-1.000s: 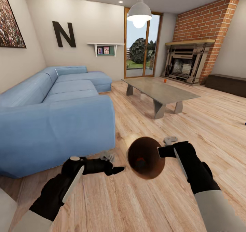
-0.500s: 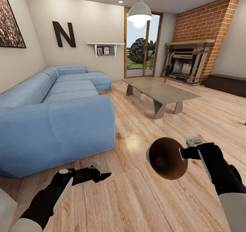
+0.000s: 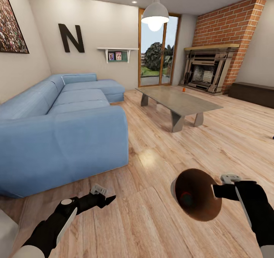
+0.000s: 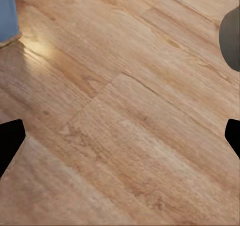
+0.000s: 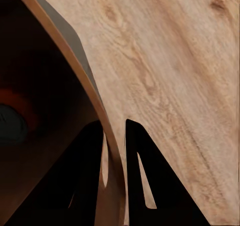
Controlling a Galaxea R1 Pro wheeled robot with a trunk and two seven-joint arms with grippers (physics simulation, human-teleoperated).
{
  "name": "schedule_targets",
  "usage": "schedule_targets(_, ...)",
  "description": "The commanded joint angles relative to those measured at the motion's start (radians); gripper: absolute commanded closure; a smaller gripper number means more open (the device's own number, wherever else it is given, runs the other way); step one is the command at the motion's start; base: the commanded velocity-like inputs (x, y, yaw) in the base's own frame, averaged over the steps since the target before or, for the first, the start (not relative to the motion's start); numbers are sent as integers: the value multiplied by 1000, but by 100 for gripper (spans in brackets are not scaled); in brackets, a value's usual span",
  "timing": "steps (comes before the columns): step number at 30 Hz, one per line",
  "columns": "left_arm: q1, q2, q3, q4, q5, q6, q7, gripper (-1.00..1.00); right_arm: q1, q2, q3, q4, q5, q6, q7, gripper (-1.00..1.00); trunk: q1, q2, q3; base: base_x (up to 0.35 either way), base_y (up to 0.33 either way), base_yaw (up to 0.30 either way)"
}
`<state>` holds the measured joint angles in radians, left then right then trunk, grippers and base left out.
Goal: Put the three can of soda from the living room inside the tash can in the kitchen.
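The right gripper (image 3: 217, 190) is carrying the tash can (image 3: 196, 194) by its rim, one finger inside the wall and one outside, pinching the thin edge between them, as the right wrist view makes plain. Over the last second the bin has been swinging out to the robot's right and lower, away from the middle, while the left gripper (image 3: 108, 200) has been drawing back toward its own side and dropping; the room itself is not shifting, so it is the arms that are moving. The left gripper is carrying nothing, its dark fingertips (image 4: 10, 141) standing well apart over bare wood floor (image 3: 152, 227). To my eye the arms are settling into a carrying pose before the robot rolls on. Counting cans: one orange can of soda (image 3: 186, 198) is lying at the bottom of the tilted bin, its silver top (image 5: 9, 123) showing in the right wrist view, and one more orange can (image 3: 183, 89) is standing on the far end of the coffee table (image 3: 182, 104), near the fireplace (image 3: 207, 71). That is two; I cannot find the third. One bin, one blue sofa (image 3: 57, 132), one table. So at least one pickup is left here before the kitchen.
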<state>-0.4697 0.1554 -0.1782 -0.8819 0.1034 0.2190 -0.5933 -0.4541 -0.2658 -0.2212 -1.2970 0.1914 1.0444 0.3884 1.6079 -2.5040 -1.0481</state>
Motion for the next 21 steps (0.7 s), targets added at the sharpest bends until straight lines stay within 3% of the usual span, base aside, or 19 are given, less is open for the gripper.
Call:
schedule_targets(1,0,0,1,18,1,-29,22,-100,44,6,-1,-43,-28,3,3,100,0,0,0,0,0,0)
schedule_targets(8,-1,0,18,39,1,-75,37,-100,82,16,0,-73,-29,3,1,100,0,0,0,0,0,0)
schedule_targets(14,-1,-1,22,41,1,-81,67,-100,88,34,-4,-77,-27,3,1,100,0,0,0,0,0,0)
schedule_targets(21,0,-8,23,42,0,-85,109,-100,102,36,-5,-79,-26,3,-3,100,0,0,0,0,0,0)
